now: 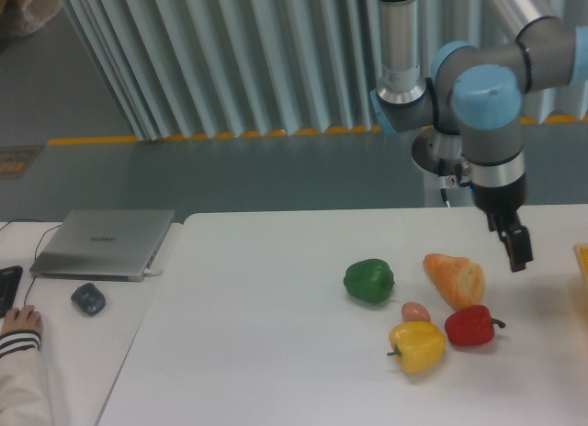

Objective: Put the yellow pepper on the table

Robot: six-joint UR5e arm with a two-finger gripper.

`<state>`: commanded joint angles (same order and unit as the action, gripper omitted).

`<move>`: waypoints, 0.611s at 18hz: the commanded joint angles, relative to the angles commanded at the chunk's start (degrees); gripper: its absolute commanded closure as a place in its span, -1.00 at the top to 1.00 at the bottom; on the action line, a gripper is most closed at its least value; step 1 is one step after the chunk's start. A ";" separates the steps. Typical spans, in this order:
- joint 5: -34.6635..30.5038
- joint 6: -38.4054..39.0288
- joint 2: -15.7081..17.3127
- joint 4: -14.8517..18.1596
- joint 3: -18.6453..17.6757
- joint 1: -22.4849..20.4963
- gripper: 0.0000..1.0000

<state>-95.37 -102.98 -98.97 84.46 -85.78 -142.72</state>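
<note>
Yellow pepper [418, 345] sits on the white table [257, 353], near edge, red pepper [471, 326] just right, small peach-coloured piece [415, 311] behind it. Bread [455, 279] and green pepper [369, 281] lie farther back. Gripper [518, 250] hangs right, holding nothing; finger spread unclear.

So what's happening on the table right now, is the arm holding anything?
Nothing is in the gripper; it hangs in the air to the right of the bread, clear of the food. The yellow pepper sits on the white table, close beside a red pepper and a small peach-coloured item, with a green pepper a little farther back.
</note>
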 joint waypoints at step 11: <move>0.09 -13.37 3.43 3.34 -2.11 -12.30 1.00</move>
<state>-95.27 -116.35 -95.54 87.80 -87.89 -155.02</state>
